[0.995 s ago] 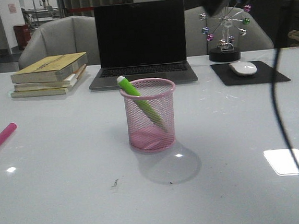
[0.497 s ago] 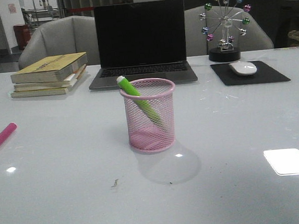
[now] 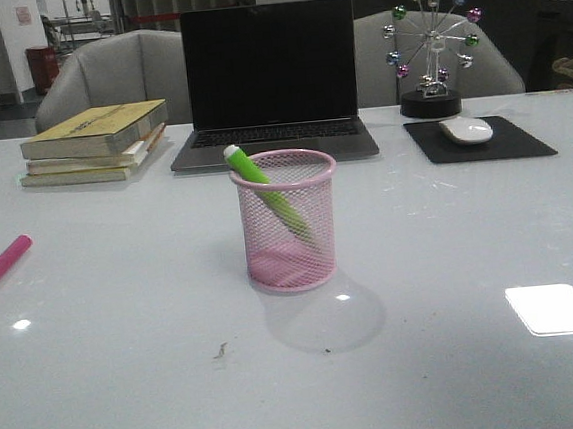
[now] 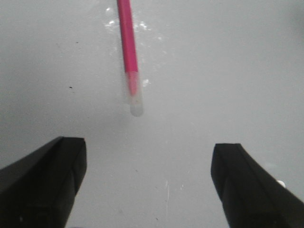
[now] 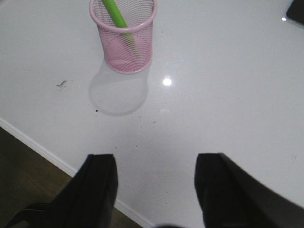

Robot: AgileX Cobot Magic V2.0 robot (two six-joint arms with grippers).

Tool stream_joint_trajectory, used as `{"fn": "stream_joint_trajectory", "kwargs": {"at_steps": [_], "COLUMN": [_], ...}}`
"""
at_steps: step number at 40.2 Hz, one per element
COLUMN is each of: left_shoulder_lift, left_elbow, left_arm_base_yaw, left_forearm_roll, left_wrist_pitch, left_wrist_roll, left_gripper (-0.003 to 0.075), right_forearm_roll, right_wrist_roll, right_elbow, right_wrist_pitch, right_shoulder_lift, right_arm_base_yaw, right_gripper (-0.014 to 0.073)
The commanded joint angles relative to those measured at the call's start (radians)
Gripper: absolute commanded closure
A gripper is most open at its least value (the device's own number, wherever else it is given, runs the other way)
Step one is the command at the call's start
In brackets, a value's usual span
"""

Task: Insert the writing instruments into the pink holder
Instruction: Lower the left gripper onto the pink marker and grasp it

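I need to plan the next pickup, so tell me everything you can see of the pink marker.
The pink marker is a slim, hot-pink plastic-looking pen lying flat on the white table, far left, well apart from the pink holder. The left wrist view shows its pale translucent end pointing toward the open left gripper. Nothing grips it.

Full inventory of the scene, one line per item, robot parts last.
pen cup: 1, pink mesh, table centre
green marker: 1, lime, leaning inside the cup
pink marker: 1, hot pink, lying at the table's left edge
books: stack, yellowish, back left
laptop: 1, dark, open behind the cup
mouse: 1, white, on black pad, back right
ferris-wheel ornament: 1, coloured balls, behind the pad
left pincer: open, above the pink marker's tip
right pincer: open, empty
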Motion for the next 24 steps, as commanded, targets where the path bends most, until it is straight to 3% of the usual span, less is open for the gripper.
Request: {"fn": "stream_joint_trajectory", "kwargs": {"at_steps": [1, 24], "left_shoulder_lift": [0.081, 0.588], "left_elbow": [-0.093, -0.514], "left_arm_base_yaw": [0.034, 0.055], "left_forearm_roll": [0.003, 0.000], "left_wrist_pitch": [-0.058, -0.024], "left_wrist_roll": [-0.013, -0.013], "left_gripper": [0.0140, 0.0140], "right_forearm_roll": [-0.007, -0.007], "right_wrist_roll": [-0.004, -0.004], "right_elbow": [-0.028, -0.028], "right_wrist_pitch": [-0.061, -0.061], "right_shoulder_lift": [-0.009, -0.009], "right_arm_base_yaw": [0.000, 0.000], "right_gripper": [0.0114, 0.0114]}}
